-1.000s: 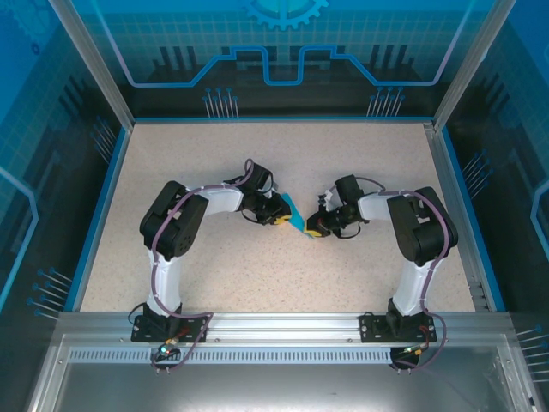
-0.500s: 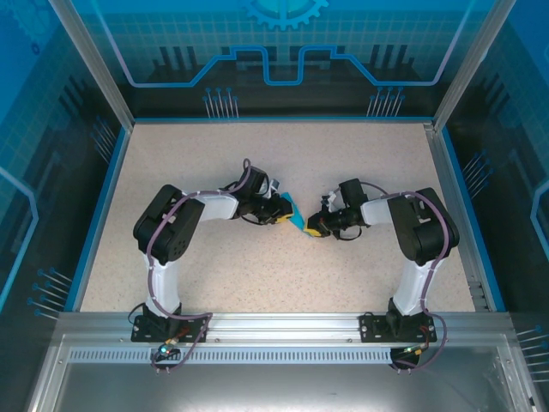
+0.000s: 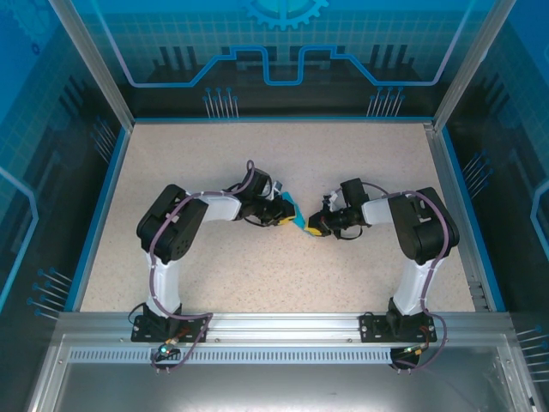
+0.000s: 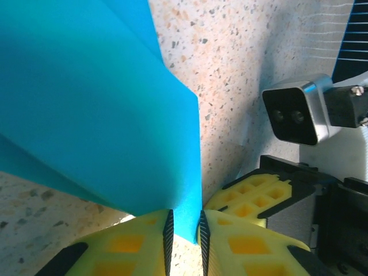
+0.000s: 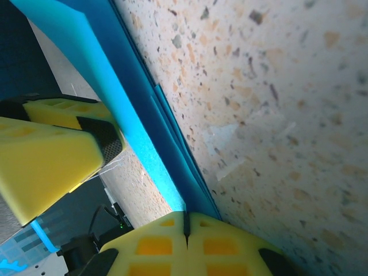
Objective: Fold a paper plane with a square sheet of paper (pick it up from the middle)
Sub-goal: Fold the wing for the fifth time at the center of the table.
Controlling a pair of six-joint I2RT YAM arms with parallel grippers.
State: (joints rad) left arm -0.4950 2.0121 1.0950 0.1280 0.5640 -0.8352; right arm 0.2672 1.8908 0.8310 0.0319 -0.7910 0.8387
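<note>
Two tools have the folded paper sheet point(image 4: 103, 115) between them, mid worktop point(image 3: 283, 154). The left tool point(image 4: 184, 221) is part open around one tip, and the right tool point(image 5: 186, 221) is closed tightly on the opposite edge.

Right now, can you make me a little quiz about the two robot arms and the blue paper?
1. True or false: the thin turquoise-blue sheet of paper lies flat and untouched on the speckled beige table.
2. Pick one: which of the yellow-fingered left gripper and right gripper is shut on the paper? A) left alone B) right alone C) both
3. Fill the gap: seen from above, the paper sits ___ the two grippers.

Key: 1 false, since it is pinched and lifted at an angle; 2 B; 3 between.
</note>
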